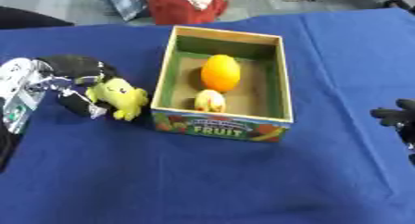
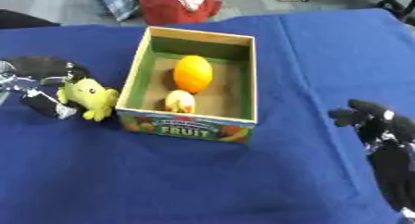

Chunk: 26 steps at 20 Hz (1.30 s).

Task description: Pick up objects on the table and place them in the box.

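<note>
A cardboard fruit box (image 1: 278,75) stands open in the middle of the blue table. Inside it lie an orange (image 1: 220,72) and a smaller pale yellow fruit (image 1: 210,101). Just left of the box, my left hand (image 1: 71,82) has its fingers and thumb curled round a yellow-green soft toy (image 1: 120,96), close to the box's left wall. My right hand (image 2: 374,119) hovers at the right edge, fingers open and holding nothing.
The blue tablecloth (image 1: 203,181) covers the whole table. Beyond the far edge sit a red bag (image 1: 185,8) and some cloth. The box's front panel reads FRUIT (image 1: 216,131).
</note>
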Available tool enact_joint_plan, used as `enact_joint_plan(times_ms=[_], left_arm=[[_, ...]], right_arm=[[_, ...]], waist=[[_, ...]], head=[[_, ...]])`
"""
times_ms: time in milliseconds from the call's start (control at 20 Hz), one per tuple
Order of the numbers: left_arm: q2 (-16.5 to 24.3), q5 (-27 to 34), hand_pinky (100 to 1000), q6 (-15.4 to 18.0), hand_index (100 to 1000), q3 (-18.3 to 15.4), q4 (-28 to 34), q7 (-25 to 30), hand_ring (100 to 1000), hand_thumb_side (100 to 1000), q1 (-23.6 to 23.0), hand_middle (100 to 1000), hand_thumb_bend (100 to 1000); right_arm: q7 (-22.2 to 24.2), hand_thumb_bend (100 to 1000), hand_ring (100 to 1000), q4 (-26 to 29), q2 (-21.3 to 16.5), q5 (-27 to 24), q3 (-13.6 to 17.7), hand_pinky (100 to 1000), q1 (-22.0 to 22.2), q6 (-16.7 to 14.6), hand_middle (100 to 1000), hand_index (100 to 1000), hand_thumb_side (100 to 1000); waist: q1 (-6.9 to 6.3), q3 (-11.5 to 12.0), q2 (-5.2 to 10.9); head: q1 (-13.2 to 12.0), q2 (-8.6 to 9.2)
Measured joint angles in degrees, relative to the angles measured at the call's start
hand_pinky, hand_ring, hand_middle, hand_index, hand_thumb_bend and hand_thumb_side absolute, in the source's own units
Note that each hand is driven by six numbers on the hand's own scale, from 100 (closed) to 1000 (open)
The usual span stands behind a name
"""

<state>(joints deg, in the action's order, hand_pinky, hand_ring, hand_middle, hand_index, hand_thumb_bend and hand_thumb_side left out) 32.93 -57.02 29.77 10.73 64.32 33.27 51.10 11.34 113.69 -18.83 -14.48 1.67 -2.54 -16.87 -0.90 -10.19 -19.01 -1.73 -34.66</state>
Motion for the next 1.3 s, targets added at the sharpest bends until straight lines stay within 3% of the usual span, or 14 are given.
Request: enact_joint_plan(times_ms=[400, 550, 800, 1150, 1300], left_arm=[[-0.2, 0.5, 690, -1.0, 731, 0.1, -0.7, -5.4, 692, 296, -0.2, 624, 100], [-0.2, 1.7, 677, -0.8, 710, 0.1, -0.5, -4.4, 674, 321, -0.2, 611, 100], [0.2, 5.0, 653, -1.9, 666, 0.1, 1.8, -2.2, 643, 270, -0.2, 582, 100], [0.9, 7.7, 641, -3.7, 653, 0.1, 3.8, -0.9, 628, 303, -0.2, 578, 100], [0.9, 9.5, 617, -4.3, 634, 0.0, 4.3, -0.3, 605, 267, -0.2, 559, 100]], right_arm=[[0.1, 100, 787, 0.0, 0.4, 0.0, -0.1, 960, 0.0, 0.2, 588, 832, 1000], [0.1, 100, 787, 0.0, 0.4, 0.0, -0.1, 960, 0.1, 0.2, 588, 832, 1000], [0.0, 100, 787, 0.0, 0.4, 0.0, 0.0, 959, 0.6, 0.3, 589, 832, 1000], [-0.1, 100, 787, 0.0, 0.3, -0.4, 0.1, 959, 0.8, 0.4, 589, 832, 1000], [-0.1, 100, 787, 0.0, 0.1, -0.8, 0.3, 959, 1.1, 0.4, 589, 832, 1000]], waist=[[0.30, 0.1, -0.02], [0.29, 0.4, 0.04], [0.26, 0.9, 0.70], [0.21, 1.4, 1.45], [0.21, 1.6, 1.65]], head=[[-0.1, -0.01], [-0.1, -0.03], [0.3, -0.08], [1.1, -0.14], [1.5, -0.16]])
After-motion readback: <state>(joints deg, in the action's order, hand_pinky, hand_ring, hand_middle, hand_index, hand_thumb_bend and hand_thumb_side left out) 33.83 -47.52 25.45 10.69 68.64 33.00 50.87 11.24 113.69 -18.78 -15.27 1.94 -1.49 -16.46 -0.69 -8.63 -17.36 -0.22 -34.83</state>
